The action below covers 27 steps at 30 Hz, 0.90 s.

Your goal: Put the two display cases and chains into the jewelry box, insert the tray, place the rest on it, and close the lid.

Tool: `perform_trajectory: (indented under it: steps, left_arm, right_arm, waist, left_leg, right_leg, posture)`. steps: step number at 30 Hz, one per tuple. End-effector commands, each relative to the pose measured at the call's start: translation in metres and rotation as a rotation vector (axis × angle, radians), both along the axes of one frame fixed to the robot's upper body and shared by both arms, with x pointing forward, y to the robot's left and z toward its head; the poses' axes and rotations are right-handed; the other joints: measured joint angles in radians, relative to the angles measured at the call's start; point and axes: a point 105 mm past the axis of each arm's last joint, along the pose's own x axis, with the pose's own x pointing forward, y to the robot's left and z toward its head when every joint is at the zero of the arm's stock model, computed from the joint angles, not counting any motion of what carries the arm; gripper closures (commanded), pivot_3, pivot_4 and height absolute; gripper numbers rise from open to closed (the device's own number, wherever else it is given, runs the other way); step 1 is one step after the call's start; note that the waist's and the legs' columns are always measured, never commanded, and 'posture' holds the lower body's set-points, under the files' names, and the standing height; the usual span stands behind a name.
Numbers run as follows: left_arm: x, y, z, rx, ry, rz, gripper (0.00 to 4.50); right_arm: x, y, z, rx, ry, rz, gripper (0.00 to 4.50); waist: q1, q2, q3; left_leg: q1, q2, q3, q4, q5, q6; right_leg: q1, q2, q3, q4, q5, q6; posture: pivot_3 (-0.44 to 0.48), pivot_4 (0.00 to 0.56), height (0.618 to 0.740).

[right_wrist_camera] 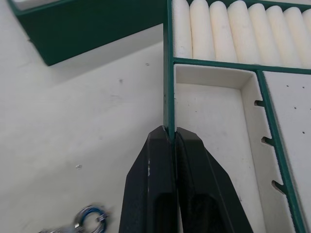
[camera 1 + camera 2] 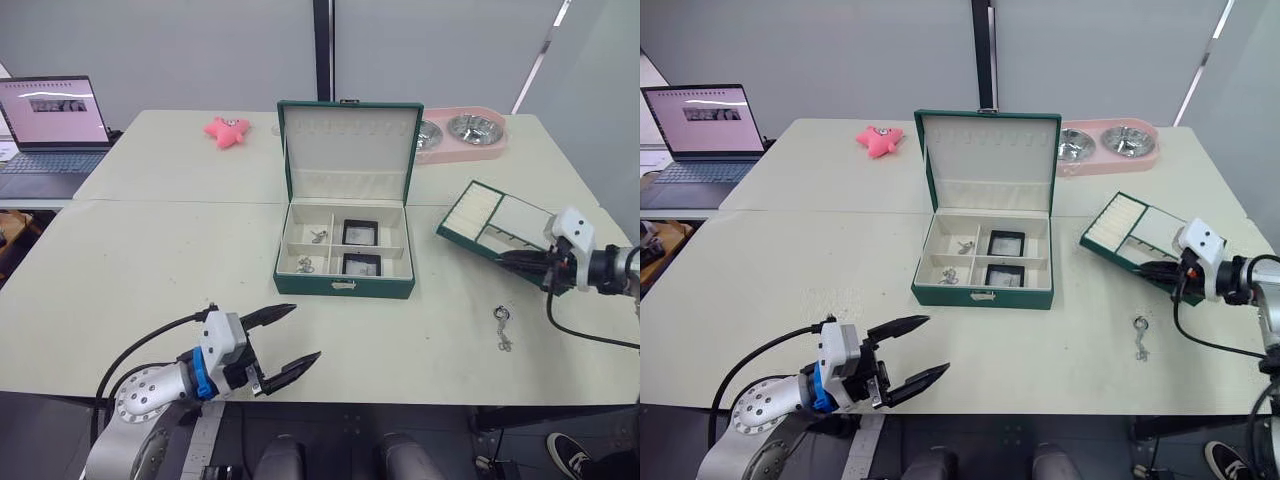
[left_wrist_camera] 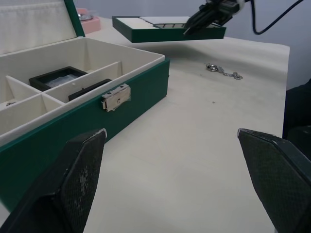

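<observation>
The dark green jewelry box [image 2: 345, 286] stands open at the table's middle with its lid [image 2: 348, 150] upright. The two display cases [image 2: 360, 232] [image 2: 361, 264] lie in its right compartments. The chains [image 2: 318, 236] [image 2: 305, 265] lie in the left ones. The tray [image 2: 490, 222] is to the right of the box, tilted and seemingly a little off the table. My right gripper [image 1: 171, 133] is shut on its green rim. My left gripper [image 2: 306, 331] is open and holds nothing, low by the table's front edge, in front and left of the box.
A small silvery chain with a ring [image 2: 503, 327] lies on the table right of the box, below the tray. At the back are a pink star toy [image 2: 227, 130] and a pink double bowl [image 2: 465, 132]. A laptop [image 2: 55, 120] sits far left.
</observation>
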Motion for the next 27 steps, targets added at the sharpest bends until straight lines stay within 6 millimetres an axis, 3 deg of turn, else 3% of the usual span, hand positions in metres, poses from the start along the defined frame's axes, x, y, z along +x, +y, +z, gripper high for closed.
perform_trajectory:
  steps: [1,12,16,27]
  left_arm:
    - [-0.002,-0.002,0.012,-0.018,-0.036,0.0,0.0]
    - [-0.001,0.004,0.016,-0.057,-0.028,0.058,0.0]
    - [-0.003,0.012,0.019,-0.073,-0.036,0.126,0.0]
    - [-0.014,0.025,0.019,-0.082,-0.041,0.259,0.0]
  right_arm:
    - [-0.015,0.02,0.033,-0.001,-0.068,0.072,4.48]
    - [-0.039,0.072,0.045,-0.007,-0.037,0.241,4.48]
    - [-0.043,0.102,0.049,0.011,-0.037,0.344,4.48]
    - [-0.021,0.165,0.04,0.003,-0.052,0.489,4.48]
  waist:
    - [-0.002,0.0,0.0]
    - [0.001,0.0,0.0]
    - [-0.003,0.0,0.0]
    - [0.0,-0.004,0.002]
  left_leg:
    - [0.0,0.0,0.0,0.0,0.0,0.0]
    - [0.0,0.0,-0.001,0.0,0.0,0.0]
    - [0.0,0.0,-0.001,0.0,0.0,0.0]
    - [-0.001,0.0,-0.002,0.0,0.0,0.0]
  right_leg:
    - [0.0,0.0,0.0,0.0,0.0,0.0]
    - [0.0,0.001,-0.001,-0.001,0.0,0.0]
    - [0.0,0.001,0.0,0.0,0.0,0.0]
    - [-0.001,0.0,-0.001,-0.001,0.0,0.0]
  posture:
    - [0.0,0.15,0.74]
    - [0.0,0.15,0.74]
    - [0.0,0.15,0.74]
    - [0.0,0.15,0.74]
